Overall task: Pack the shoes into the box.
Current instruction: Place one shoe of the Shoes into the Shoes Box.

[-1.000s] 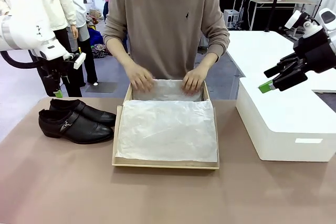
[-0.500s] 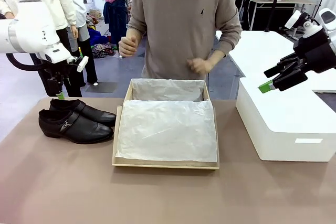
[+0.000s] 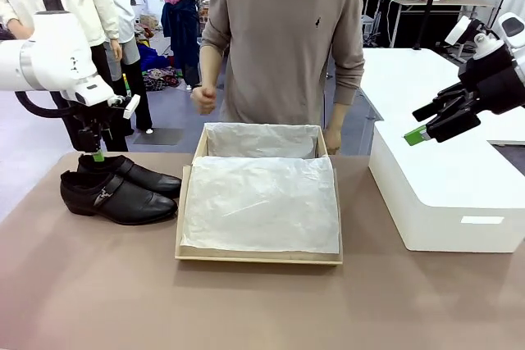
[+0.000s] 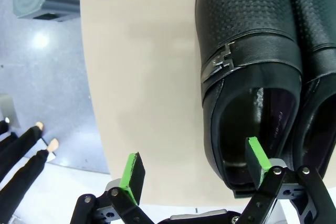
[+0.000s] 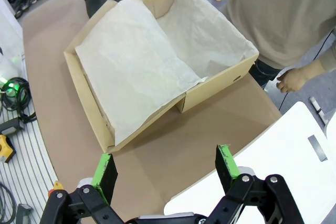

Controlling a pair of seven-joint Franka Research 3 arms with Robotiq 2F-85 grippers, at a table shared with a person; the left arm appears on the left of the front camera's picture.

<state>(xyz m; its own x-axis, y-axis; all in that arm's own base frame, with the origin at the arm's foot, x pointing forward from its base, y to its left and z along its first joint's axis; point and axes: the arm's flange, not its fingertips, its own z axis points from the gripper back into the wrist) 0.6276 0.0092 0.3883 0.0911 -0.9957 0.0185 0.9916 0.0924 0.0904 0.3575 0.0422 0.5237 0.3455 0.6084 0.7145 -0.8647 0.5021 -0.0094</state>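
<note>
My left claw (image 4: 194, 153) hangs at the bottom of the left wrist frame, jaws spread as wide as they go and nothing between them. One green pad (image 4: 257, 160) sits over the heel opening of the farther shoe of the pair of glossy black leather dress shoes (image 4: 247, 77). The other is over the bare brown tabletop (image 4: 147, 77) just beside that shoe.

In the front view the claw is at left of frame, just above the heel ends. The shoes lie side by side and touching, toes toward the shallow tan cardboard box (image 3: 258, 258) at centre frame, near it but apart.

I take the step in hand to be the first pick. I want to come straight down so one finger goes inside the heel and the other outside its wall, then pinch the stiff back quarter, clear of the strap buckle. The leather looks slick, so I'd close firmly. Its twin, pressed against it, may drag along.

White tissue paper (image 3: 258, 202) drapes forward over the flap. The open well seems to be the far part, at upper centre, so I must lift high and carry past the sheet.

My right claw (image 5: 165, 156) is open and empty, at right of the front frame above the large smooth white block (image 3: 447, 194). The person's hands (image 3: 203, 97) are off the box.
</note>
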